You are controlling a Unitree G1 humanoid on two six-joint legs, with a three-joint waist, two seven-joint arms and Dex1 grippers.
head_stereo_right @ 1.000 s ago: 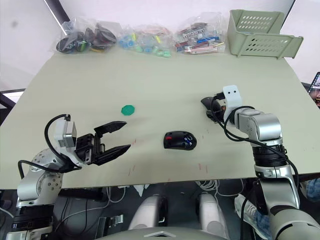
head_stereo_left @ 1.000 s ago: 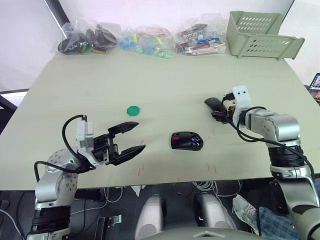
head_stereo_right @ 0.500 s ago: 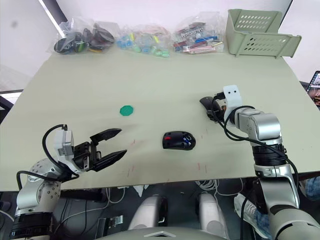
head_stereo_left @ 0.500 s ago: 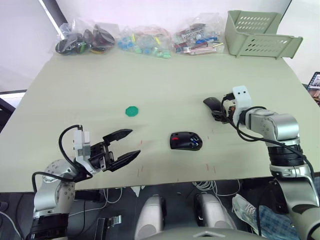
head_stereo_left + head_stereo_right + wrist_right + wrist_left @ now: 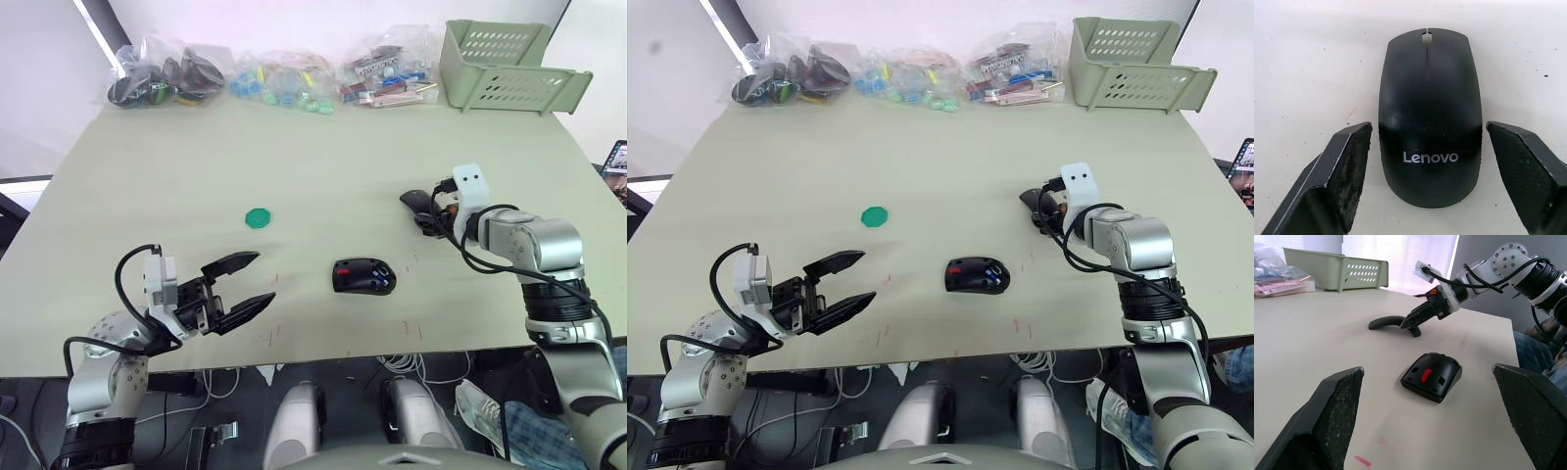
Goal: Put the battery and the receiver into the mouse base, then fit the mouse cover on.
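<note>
Cover-fitting step by the look of it: mouse base [image 5: 365, 276] sitting near the front-centre of the table [image 5: 323, 166], something blue and red parts visible in its hollowed top, so battery likely already seated; receiver too small to confirm. Right gripper [image 5: 1425, 142] poised over the mouse cover [image 5: 1430, 115], fingers spread wide, one either side of the shell's logo end, both clear of it with table showing in the gaps, nothing pinched yet. Cover lying flat, curved side up, well to the right of the base and a bit further back, just beside the right gripper's tips in the head views. From the left wrist view, right gripper tips [image 5: 1409, 322] angled down at the cover's near edge, touching or almost; cannot tell which. Next move, as a guess: close onto the cover's flanks near the logo end, lift, carry across to the base, line up the front notch with the scroll wheel end before pressing down. Glossy curved shell, so slip on squeeze a real risk; low grip on the sides advisable. Left gripper [image 5: 243, 285] hanging near the table's front-left edge, fingers wide apart, empty, pointed toward the base but well short of it. Green disc [image 5: 259, 216] lying loose further back on the left, not involved.
</note>
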